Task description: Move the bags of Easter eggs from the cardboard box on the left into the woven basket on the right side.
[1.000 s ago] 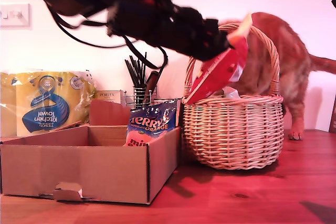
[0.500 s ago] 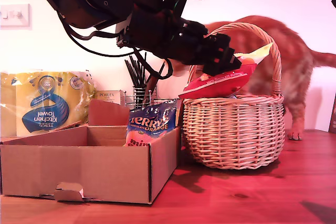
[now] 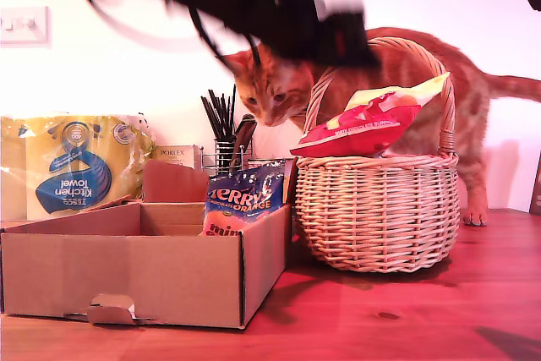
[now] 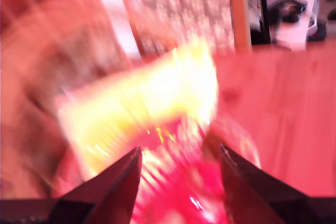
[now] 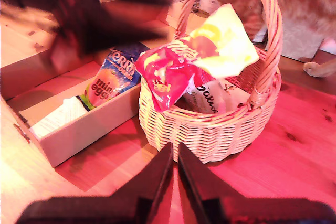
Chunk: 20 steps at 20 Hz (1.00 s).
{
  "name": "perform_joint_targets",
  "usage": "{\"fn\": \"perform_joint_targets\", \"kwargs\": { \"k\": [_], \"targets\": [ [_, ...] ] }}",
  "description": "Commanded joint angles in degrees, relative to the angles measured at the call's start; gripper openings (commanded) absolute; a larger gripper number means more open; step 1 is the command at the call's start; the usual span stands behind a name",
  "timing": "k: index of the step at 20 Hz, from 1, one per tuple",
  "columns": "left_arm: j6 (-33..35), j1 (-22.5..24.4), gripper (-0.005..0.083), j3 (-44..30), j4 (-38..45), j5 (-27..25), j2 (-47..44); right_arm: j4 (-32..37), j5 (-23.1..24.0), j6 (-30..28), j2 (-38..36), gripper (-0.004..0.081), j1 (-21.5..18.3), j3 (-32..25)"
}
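Exterior view: red bag point(image 3: 368, 128) now released, lying across woven basket point(image 3: 378, 209) rim; blurred arm lifted clear; blue bag point(image 3: 245, 199) left in cardboard box point(image 3: 127, 272).
First wrist view: first gripper point(image 4: 178, 179) fingers spread, empty above red bag point(image 4: 173, 192).
Second wrist view: second gripper point(image 5: 174, 169) fingers nearly closed, empty; cream bag point(image 5: 218, 100) inside basket.

Woven basket point(image 5: 210, 129): sitting on the red wooden table point(image 5: 294, 177), just beside the cardboard box point(image 5: 79, 129).
Red bag point(image 5: 178, 69): lying across the basket rim, yellow end up, over a cream bag point(image 5: 218, 100).
Blue bag point(image 5: 113, 77): leaning inside the box.
My second gripper point(image 5: 174, 156): pointing at the basket, fingers nearly meeting.
Cat point(image 5: 307, 3): standing behind the basket.
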Motion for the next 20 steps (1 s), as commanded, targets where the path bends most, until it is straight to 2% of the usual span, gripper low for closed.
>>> {"fn": "perform_joint_targets", "kwargs": {
  "k": [1,2,3,4,8,11,14,20],
  "targets": [
    [-0.33,-0.07,0.0289,-0.70,-4.50,0.04,0.48,0.52,-0.44,-1.22,0.00,-0.0013,-0.02,-0.61],
    [-0.33,-0.07,0.0196,-0.70,-7.39,0.04,-0.35,1.11,-0.44,-1.38,0.02,-0.0013,-0.02,-0.61],
    [-0.31,-0.07,0.0056,-0.70,-10.56,0.31,-1.36,2.12,-0.46,-1.57,0.57,-0.0013,0.00,-0.61],
    [0.33,-0.04,-0.0027,-0.70,-13.22,0.90,-2.29,3.58,-1.20,-2.01,1.46,-0.0013,0.09,-0.61],
    [0.22,1.40,-0.0020,-0.83,-22.80,2.03,-6.36,10.47,-7.80,-3.04,9.99,-0.0013,1.07,-0.61],
    [0.24,3.32,-0.0020,-1.75,-26.69,3.56,-8.81,17.40,-11.82,-3.28,18.10,-0.0013,2.29,-0.52],
    [0.28,5.55,-0.0020,-1.99,-30.75,4.90,-9.86,22.93,-12.50,-5.03,24.83,-0.0013,3.41,0.87],
    [0.33,11.21,-0.0020,-2.49,-32.92,5.11,-10.62,22.91,-13.46,-12.33,40.26,-0.0013,6.38,10.03]
  ]
}}
